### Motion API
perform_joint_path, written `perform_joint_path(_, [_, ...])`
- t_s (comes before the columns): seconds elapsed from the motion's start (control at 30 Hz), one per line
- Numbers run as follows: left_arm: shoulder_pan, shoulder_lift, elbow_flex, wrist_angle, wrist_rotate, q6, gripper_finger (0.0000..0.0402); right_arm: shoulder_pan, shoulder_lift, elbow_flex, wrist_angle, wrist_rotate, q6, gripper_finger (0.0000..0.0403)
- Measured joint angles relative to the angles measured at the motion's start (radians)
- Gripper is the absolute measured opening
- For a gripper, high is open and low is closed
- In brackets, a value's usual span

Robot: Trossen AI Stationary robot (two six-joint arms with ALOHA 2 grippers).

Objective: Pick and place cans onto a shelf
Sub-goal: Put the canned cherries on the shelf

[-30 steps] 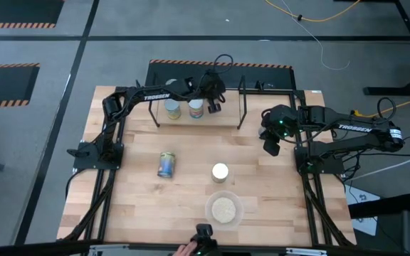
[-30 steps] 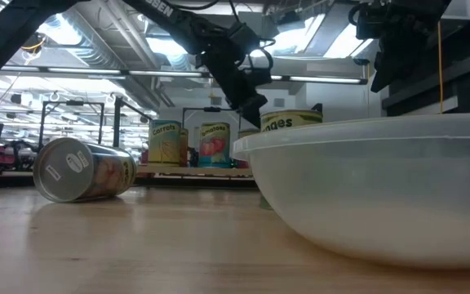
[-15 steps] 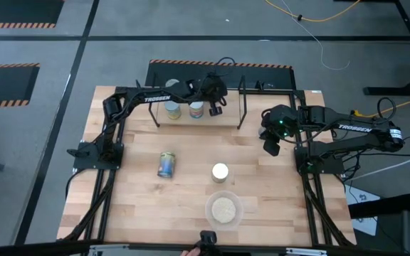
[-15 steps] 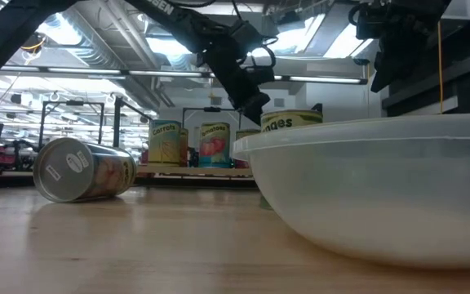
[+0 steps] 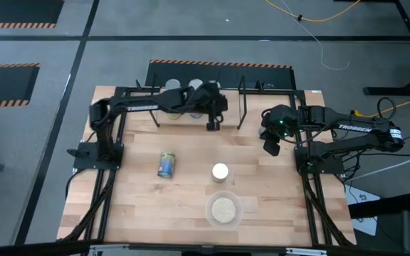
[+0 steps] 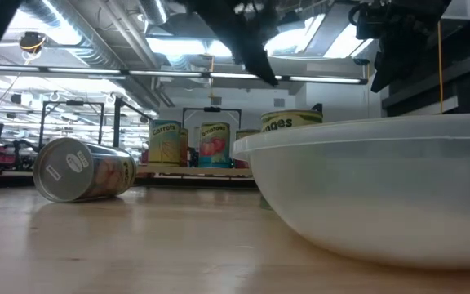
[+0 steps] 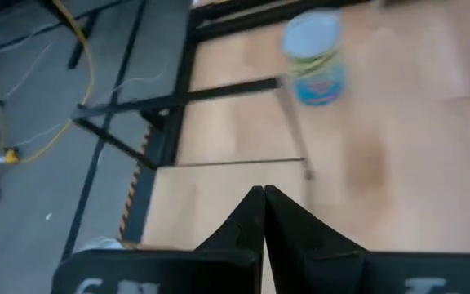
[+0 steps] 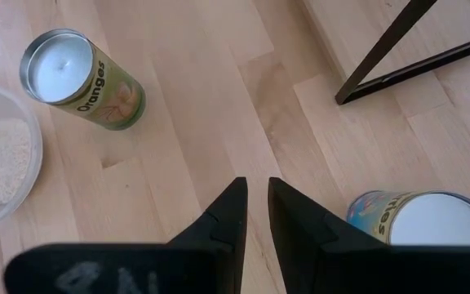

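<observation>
My left gripper is shut and empty, raised in front of the shelf. Five cans stand on the shelf; in the high view my left arm hides most of them. A blue can lies on its side on the table. An "Oranges" can stands upright. My right gripper is open by a narrow gap and empty, at the table's right. An upright blue-labelled can stands beside it, apart from the fingers.
A clear bowl of pale grains stands near the table's near edge, in front of the Oranges can. The shelf's black uprights stand at the table's far side. Bare wood lies between the lying can and the left arm's base.
My left gripper has drawn back from the cans on the shelf toward the table's near edge and has risen; in the low view it has gone almost out of the top. The cans on the shelf have stayed where they were.
</observation>
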Motion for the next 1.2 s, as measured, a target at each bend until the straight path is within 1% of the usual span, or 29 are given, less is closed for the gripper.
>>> perform_joint_path(0.13, [-0.069, -0.103, 0.000, -0.149, 0.000, -0.029, 0.0002, 0.000, 0.000, 0.000, -0.001, 0.000, -0.001, 0.0058])
perform_joint_path(0.3, [-0.150, -0.249, -0.002, -0.357, -0.004, -0.118, 0.0003, 0.000, 0.000, 0.000, 0.002, 0.000, -0.002, 0.0058])
perform_joint_path(0.37, [-0.179, -0.311, -0.042, -0.393, -0.011, -0.171, 0.0004, 0.000, 0.000, 0.000, 0.003, 0.000, 0.001, 0.0058])
perform_joint_path(0.43, [-0.213, -0.387, -0.135, -0.363, -0.027, -0.202, 0.0003, 0.000, 0.000, 0.000, 0.009, 0.000, 0.001, 0.0058])
perform_joint_path(0.53, [-0.262, -0.506, -0.332, -0.264, -0.052, -0.266, 0.0001, 0.000, 0.001, 0.000, 0.012, 0.000, 0.002, 0.0058])
perform_joint_path(0.6, [-0.293, -0.584, -0.468, -0.183, -0.065, -0.309, 0.0004, 0.000, 0.000, 0.000, 0.017, 0.000, 0.002, 0.0058])
perform_joint_path(0.7, [-0.330, -0.679, -0.642, -0.041, -0.070, -0.364, 0.0008, 0.000, 0.000, 0.000, 0.017, 0.000, 0.026, 0.0058])
perform_joint_path(0.8, [-0.363, -0.746, -0.780, 0.084, -0.072, -0.392, 0.0009, 0.000, 0.000, 0.000, 0.017, 0.000, 0.036, 0.0058])
perform_joint_path(0.97, [-0.396, -0.803, -0.944, 0.249, -0.072, -0.394, 0.0009, -0.002, 0.000, 0.000, 0.018, 0.000, 0.050, 0.0058])
perform_joint_path(1.1, [-0.408, -0.805, -1.035, 0.362, -0.080, -0.393, 0.0009, -0.002, 0.000, 0.000, 0.018, 0.000, 0.048, 0.0058])
perform_joint_path(1.2, [-0.411, -0.805, -1.098, 0.450, -0.084, -0.392, 0.0009, -0.002, 0.001, 0.000, 0.021, 0.000, 0.012, 0.0058])
